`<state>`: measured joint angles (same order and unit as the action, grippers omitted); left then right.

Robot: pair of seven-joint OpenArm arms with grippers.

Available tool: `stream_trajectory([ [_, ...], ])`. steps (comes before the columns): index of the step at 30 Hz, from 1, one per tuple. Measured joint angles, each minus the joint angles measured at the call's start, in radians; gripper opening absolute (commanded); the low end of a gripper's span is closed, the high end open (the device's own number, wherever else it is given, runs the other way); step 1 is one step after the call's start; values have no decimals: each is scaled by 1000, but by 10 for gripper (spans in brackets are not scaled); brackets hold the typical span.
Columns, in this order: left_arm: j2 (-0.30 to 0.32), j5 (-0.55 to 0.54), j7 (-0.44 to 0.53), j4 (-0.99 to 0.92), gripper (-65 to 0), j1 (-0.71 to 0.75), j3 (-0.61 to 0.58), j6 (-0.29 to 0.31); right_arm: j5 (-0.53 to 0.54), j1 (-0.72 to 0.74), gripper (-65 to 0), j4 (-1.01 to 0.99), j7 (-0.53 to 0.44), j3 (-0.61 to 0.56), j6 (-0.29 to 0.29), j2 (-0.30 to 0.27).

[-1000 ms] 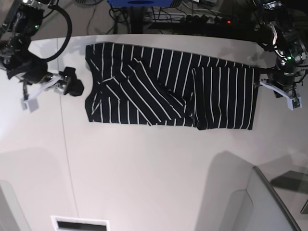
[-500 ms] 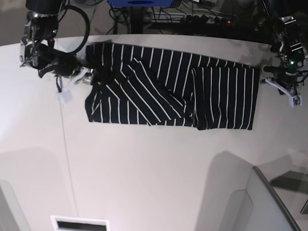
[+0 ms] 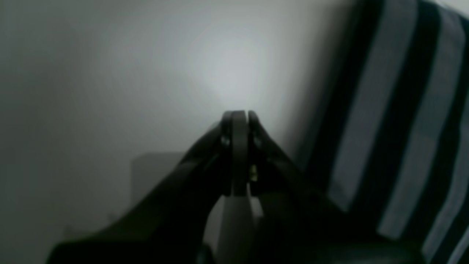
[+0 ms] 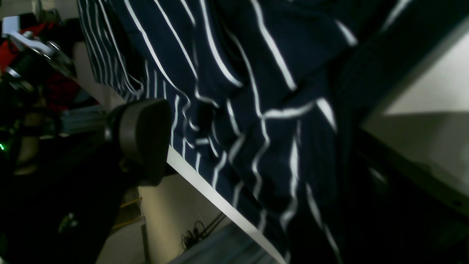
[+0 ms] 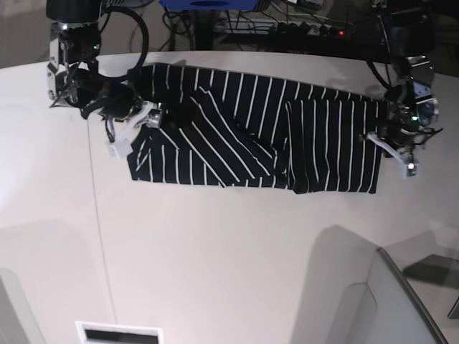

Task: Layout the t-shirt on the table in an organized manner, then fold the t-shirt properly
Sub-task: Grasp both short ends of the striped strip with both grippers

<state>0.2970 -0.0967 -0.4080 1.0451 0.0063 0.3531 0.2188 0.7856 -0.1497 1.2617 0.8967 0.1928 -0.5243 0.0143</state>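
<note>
Both arms have closed in on the t-shirt since a second ago. On the base view's left, the right pincer came off the bare desk and now sits spread wide over the shirt's end, nothing held. Bite only the top layer there, I'd say. Far right, the left pincer is clenched empty, just beside the hem.

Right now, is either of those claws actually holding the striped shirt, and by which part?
No. The left gripper is shut on nothing beside the t-shirt; the right gripper is open at its other end.
</note>
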Motion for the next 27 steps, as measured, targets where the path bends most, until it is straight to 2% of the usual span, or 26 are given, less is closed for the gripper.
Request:
stream_trajectory([
  [2, -26, 2, 24, 1, -650, 2, -10, -10, 5, 6, -126, -20, -18, -6, -8, 0],
  [7, -29, -3, 24, -1, -650, -1, -14, -9, 31, 76, -138, -128, -41, 0, -20, -6],
  [9, -30, 7, 23, 2, -650, -1, -14, -9, 30, 92, -192, -148, -41, 0, -19, -6],
  [17, -31, -9, 43, 13, -650, 24, -16, -6, -17, 98, -519, -158, -30, 0, 3, -6],
  [21, -55, 0, 59, 29, -650, 45, -14, -13, -21, 93, -642, -158, -21, -2, 10, -23],
  [23, -72, 1, 61, 58, -650, 69, -18, -13, -19, 94, -647, -157, -21, 0, 11, -41],
  [24, -78, 3, 65, 78, -650, 87, -38, -21, -18, 95, -645, -155, -21, 0, 29, -50],
  [27, -80, 1, 72, 130, -650, 123, -126, -35, -15, 90, -647, -106, -17, -2, 130, -72],
])
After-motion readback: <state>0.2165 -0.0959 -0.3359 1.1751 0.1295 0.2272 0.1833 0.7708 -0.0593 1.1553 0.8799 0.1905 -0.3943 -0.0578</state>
